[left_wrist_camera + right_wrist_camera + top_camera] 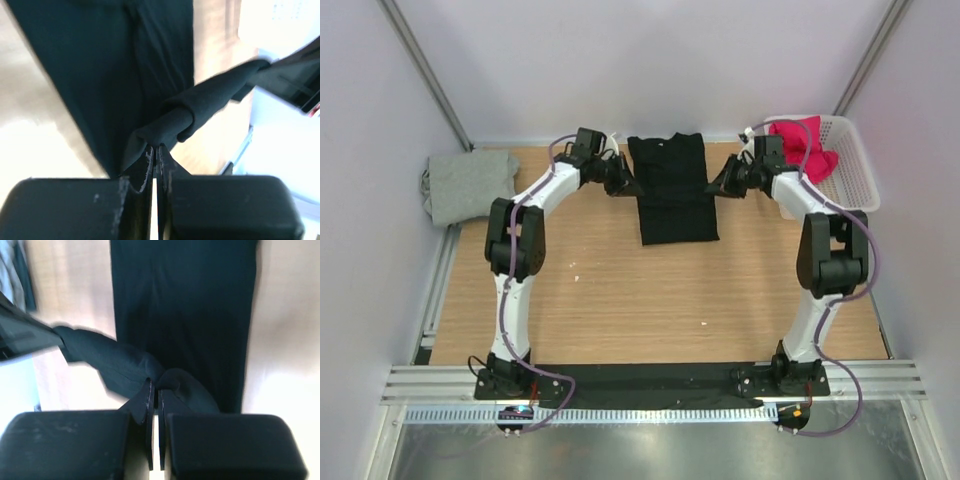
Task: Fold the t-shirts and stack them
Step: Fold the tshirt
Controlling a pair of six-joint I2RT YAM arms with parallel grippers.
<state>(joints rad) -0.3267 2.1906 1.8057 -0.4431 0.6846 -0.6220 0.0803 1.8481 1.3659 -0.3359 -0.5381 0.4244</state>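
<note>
The black t-shirt [672,190] lies at the far middle of the pale, wood-grained table [650,300]; it is soft matte cloth folded into a long narrow rectangle, its length running from the far edge toward the arms; the near hem is square and flat, the far part a little wider and rumpled. The left gripper [625,182] sits at the shirt's left edge and the right gripper [722,182] at its right edge, both beside the far half, facing each other across the cloth.

In the left wrist view the left gripper [156,159] has its jaws pressed together on a pinch of the black t-shirt [115,75]; from the pinch a thick rolled ridge of cloth runs off to the right, taut and rope-like, above the flat panel of the shirt. In the right wrist view the right gripper [154,396] is likewise clamped tight on a bunched fold of the black t-shirt [185,300]; a twisted band leads away to the left, and the smooth flat body of the shirt spreads beyond the fingertips.

The grey t-shirt [470,185], a heathered knit, lies folded in a rough square at the far left corner, well apart from both grippers; the magenta-red t-shirt [805,145] is crumpled loosely in the white plastic mesh basket [860,185] at the far right, just beside the right arm's wrist.
</note>
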